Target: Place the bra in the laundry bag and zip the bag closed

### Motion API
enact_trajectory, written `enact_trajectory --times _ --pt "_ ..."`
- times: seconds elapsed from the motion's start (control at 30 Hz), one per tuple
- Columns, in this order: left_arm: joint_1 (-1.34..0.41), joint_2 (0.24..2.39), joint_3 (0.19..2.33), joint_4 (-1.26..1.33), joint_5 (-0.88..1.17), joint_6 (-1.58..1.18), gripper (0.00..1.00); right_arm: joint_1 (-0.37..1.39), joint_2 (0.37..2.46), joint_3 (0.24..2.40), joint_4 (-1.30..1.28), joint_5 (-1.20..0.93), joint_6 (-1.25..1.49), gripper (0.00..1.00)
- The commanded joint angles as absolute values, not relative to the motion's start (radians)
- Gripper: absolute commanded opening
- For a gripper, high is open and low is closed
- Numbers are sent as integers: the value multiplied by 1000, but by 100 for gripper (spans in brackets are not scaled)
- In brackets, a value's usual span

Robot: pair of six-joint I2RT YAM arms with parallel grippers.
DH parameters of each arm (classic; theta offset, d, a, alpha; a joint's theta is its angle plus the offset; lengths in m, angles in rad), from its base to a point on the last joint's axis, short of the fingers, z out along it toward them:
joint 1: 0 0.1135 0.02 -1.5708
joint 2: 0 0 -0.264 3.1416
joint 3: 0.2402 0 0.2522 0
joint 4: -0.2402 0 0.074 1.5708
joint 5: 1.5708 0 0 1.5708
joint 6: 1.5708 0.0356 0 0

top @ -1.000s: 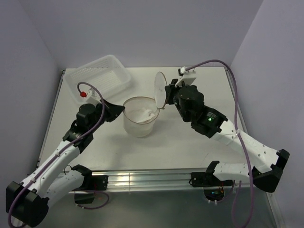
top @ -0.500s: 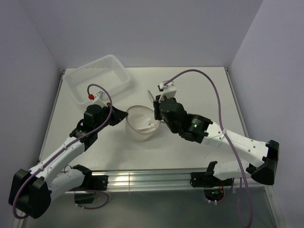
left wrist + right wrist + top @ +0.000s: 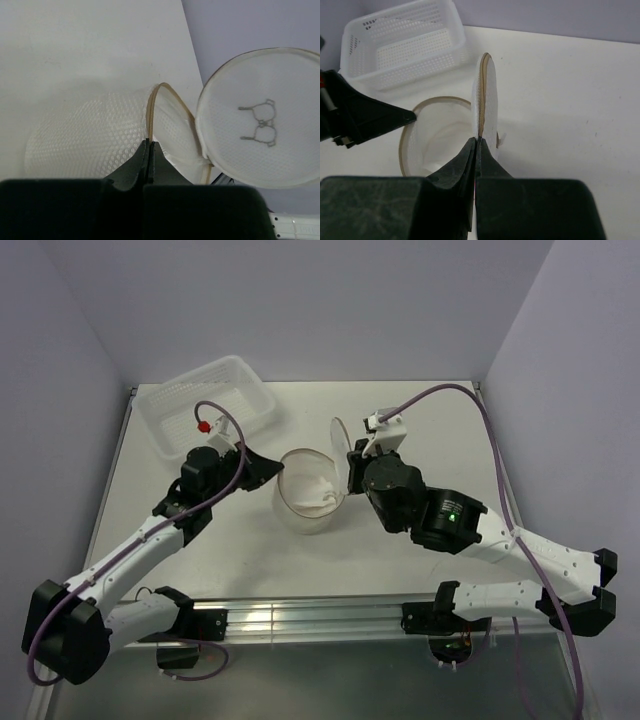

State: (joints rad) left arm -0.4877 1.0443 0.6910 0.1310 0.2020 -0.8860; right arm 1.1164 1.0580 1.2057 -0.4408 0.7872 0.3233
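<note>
Pincers grip a small white mesh cylinder laundry bag (image 3: 303,515) standing open on the white bench (image 3: 430,430). The left pincer (image 3: 279,468) is clamped on its tan rim, and the right pincer (image 3: 349,470) is clamped on the edge of its upright round lid (image 3: 337,443). The pale cream padded bra (image 3: 318,496) lies inside the bag between both pincers, with a white perforated plastic basket (image 3: 210,405) behind.
</note>
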Motion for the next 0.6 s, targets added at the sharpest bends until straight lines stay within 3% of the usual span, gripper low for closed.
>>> enact_trajectory --times 0.0,0.2,0.33,0.43,0.47,0.5,0.57 --pt "-511 1109 692 229 264 -905 0 1155 1072 1295 -505 871 307 0" --pt "-529 1143 669 252 232 -907 0 1180 1215 1316 -511 821 304 0" --pt "-529 1132 634 259 210 -905 0 1216 1429 1383 -486 753 302 0" --pt "-523 1127 620 255 201 -896 0 1238 1497 1413 -505 781 324 25" --pt "-515 1126 609 258 202 -896 0 1236 1487 1396 -496 775 325 49" --pt "-509 1126 601 264 213 -899 0 1235 1441 1381 -479 766 325 58" --pt "-491 1124 585 282 222 -902 0 1217 1378 1329 -434 686 322 66"
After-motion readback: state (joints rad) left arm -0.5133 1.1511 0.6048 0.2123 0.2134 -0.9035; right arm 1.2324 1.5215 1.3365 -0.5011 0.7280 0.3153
